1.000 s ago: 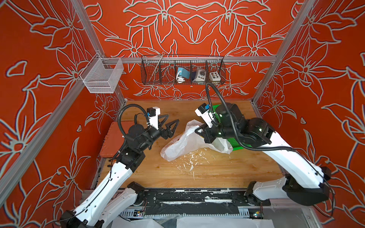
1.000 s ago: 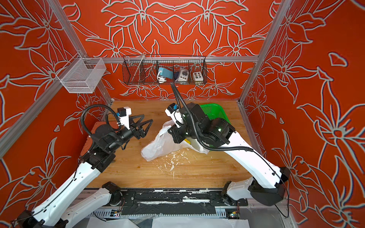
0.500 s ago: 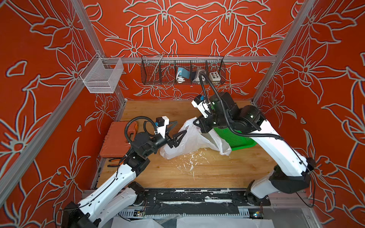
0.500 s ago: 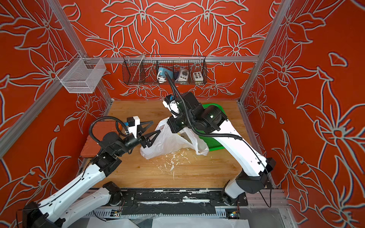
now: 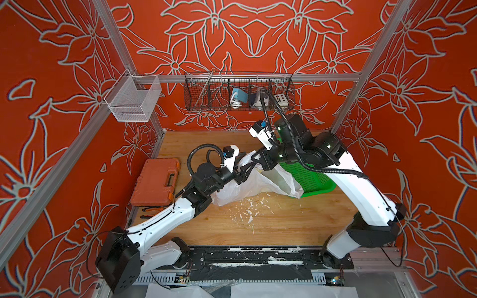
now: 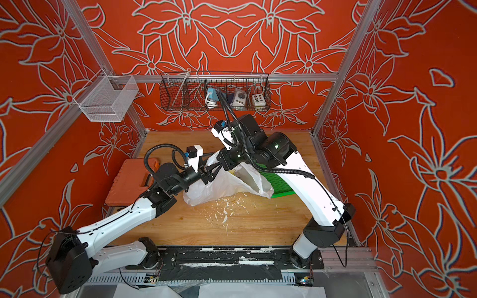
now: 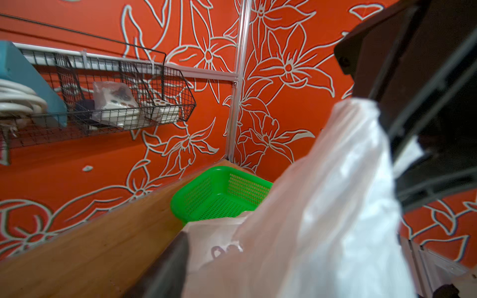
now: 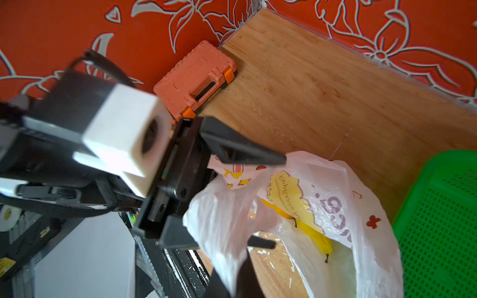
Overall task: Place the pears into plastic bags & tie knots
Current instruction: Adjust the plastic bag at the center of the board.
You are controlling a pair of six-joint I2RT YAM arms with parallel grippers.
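The white printed plastic bag (image 5: 258, 185) (image 6: 227, 188) stands mid-table, pulled up by its top. My right gripper (image 5: 258, 162) (image 8: 240, 273) is shut on a bunched handle of the bag (image 8: 222, 227), holding it above the table. My left gripper (image 5: 251, 168) (image 8: 278, 201) reaches in from the left. Its black fingers (image 8: 242, 152) stand apart above and below another strip of the bag's top, and film lies between them. A bright yellow pear (image 8: 316, 236) shows through the film inside the bag. A more orange pear shows beside it. No knot shows.
A green mesh basket (image 5: 309, 178) (image 7: 222, 191) sits right behind the bag. An orange tool case (image 5: 154, 180) lies at the left edge. A black wire shelf (image 5: 238, 91) and a white wire basket (image 5: 133, 99) hang on the back rail. White flakes (image 5: 247, 209) dot the wood.
My left arm swung in from the left to the bag's top, and its jaws have narrowed around the film. My right gripper lifted the bag's handle higher and farther back.
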